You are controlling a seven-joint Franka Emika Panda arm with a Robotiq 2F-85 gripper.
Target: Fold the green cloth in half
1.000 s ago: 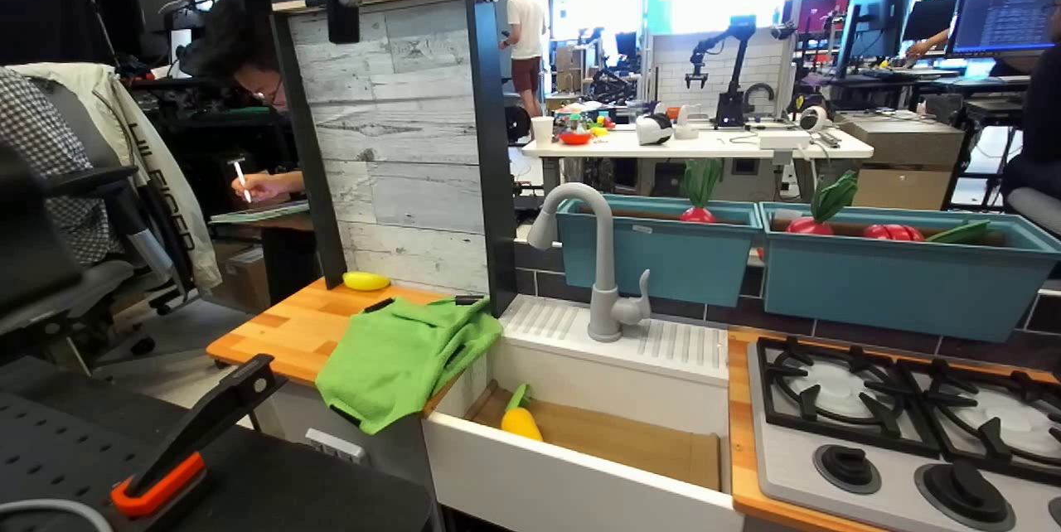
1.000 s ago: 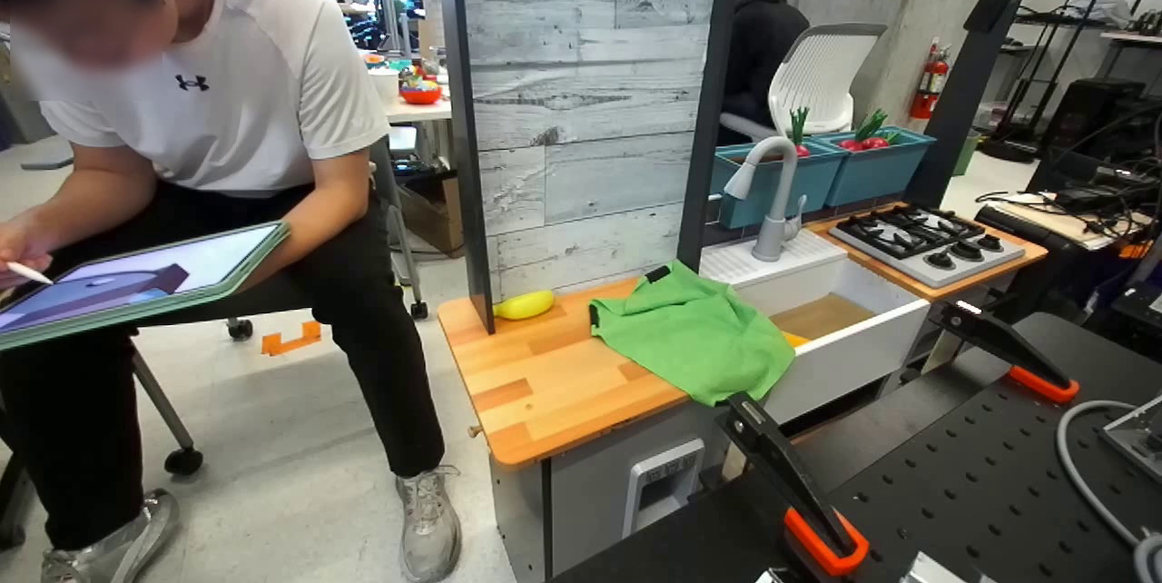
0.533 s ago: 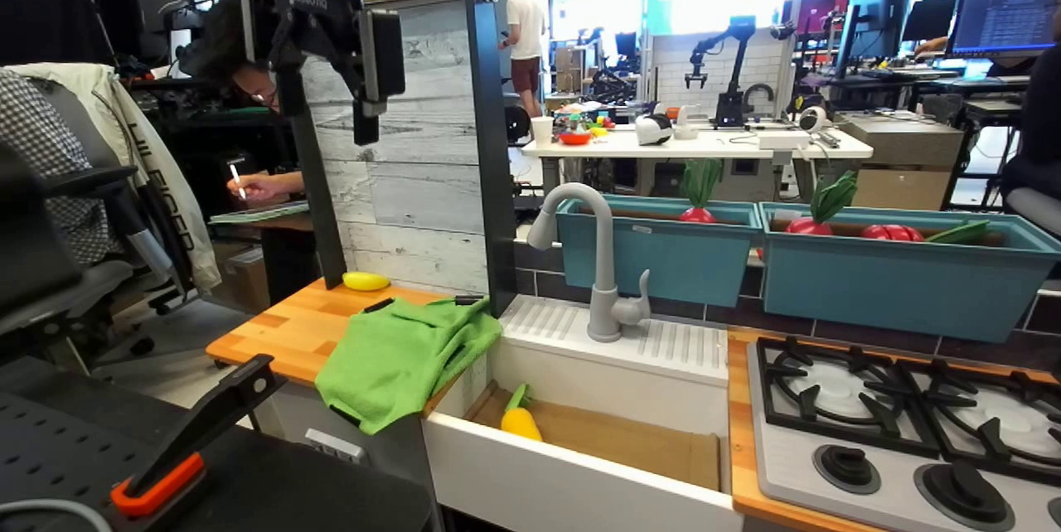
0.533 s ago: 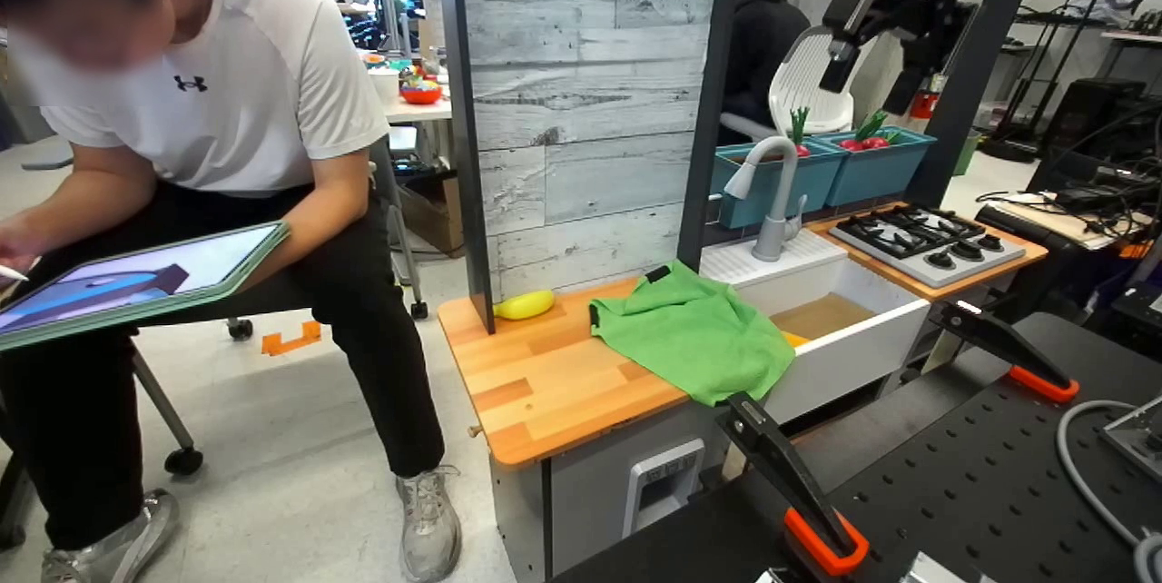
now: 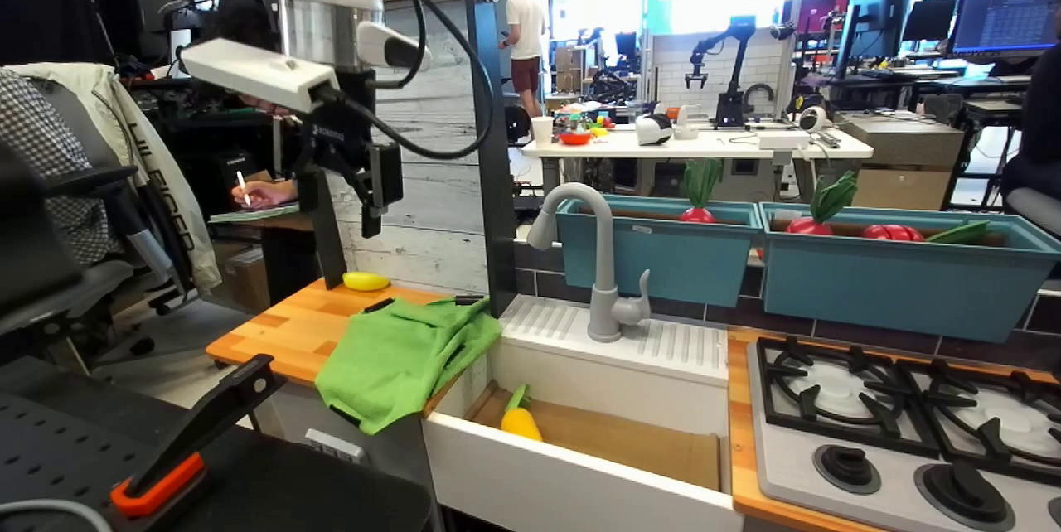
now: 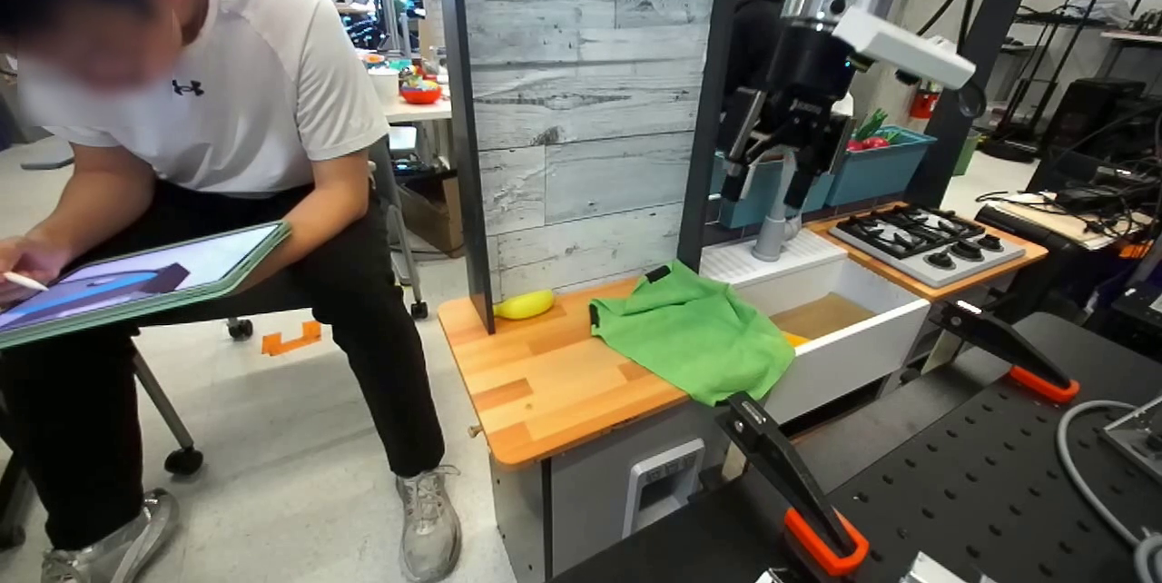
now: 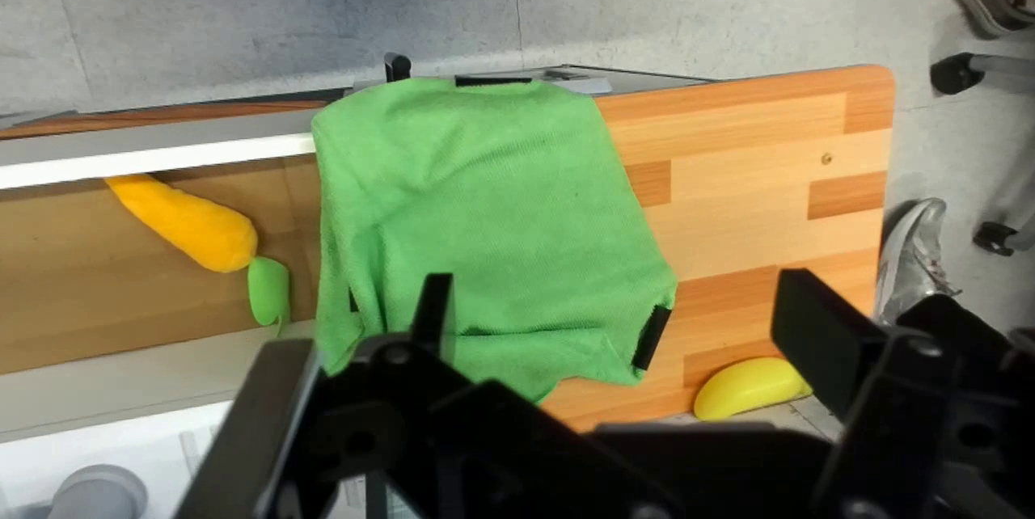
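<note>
The green cloth [image 7: 501, 212] lies rumpled over the wooden countertop [image 7: 752, 204], its weave soft and finely ribbed, with short black strips [image 7: 651, 337] along its edges. Its front end sags past the edge of the wood, and one side spills over the adjoining end of the white sink [image 5: 580, 499], where the fabric gathers into loose pleats — perhaps several layers thick, though the gripper [image 6: 765, 190] hides part of that corner in the wrist view. The gripper hangs well above the cloth, released, its dark, blocky fingers [image 7: 817, 333] spread wide apart.

The countertop is smooth and rounded at the corners, pieced from pale and darker strips. At its back a curved yellow banana [image 7: 748, 390] lies just beside the foot of a dark post [image 6: 467, 165]. In the sink, on a flat brown liner [image 5: 630, 441], rests a plump orange-yellow vegetable [image 7: 190, 224] with a green stem. A grey faucet [image 5: 603, 267] with an arched neck stands on the ribbed white ledge [image 5: 680, 347] — smooth teal bins [image 5: 655, 254] sit behind it. The upright panel [image 6: 590, 111] shows weathered, grey-white planks.
</note>
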